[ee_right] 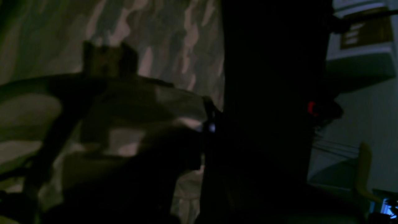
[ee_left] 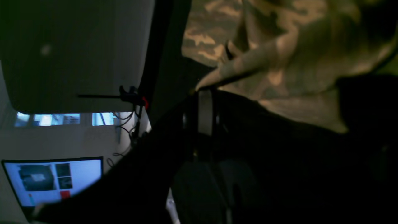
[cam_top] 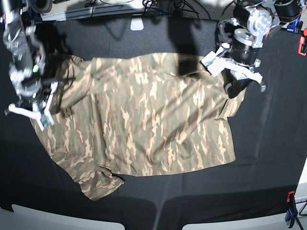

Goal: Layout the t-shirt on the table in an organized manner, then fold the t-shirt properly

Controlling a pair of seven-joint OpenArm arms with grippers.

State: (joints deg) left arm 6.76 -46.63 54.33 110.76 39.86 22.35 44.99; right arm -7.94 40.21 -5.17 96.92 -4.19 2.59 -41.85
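The t-shirt [cam_top: 148,120] lay spread across the middle of the table [cam_top: 268,163], rumpled, one sleeve bunched toward the near edge. The left gripper [cam_top: 236,88] reached down over the shirt's edge at the base view's right, jaws closed and pinching a raised fold of fabric. The right gripper [cam_top: 36,108] hung wrist-down at the opposite edge, likewise clamped on lifted cloth

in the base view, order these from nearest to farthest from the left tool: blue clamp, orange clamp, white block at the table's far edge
Measured from the left tool, shut on the t-shirt:
1. Orange clamp, at the table's right edge, just beyond the arm.
2. White block, far edge, toward the middle.
3. Blue clamp, near right corner, farthest.
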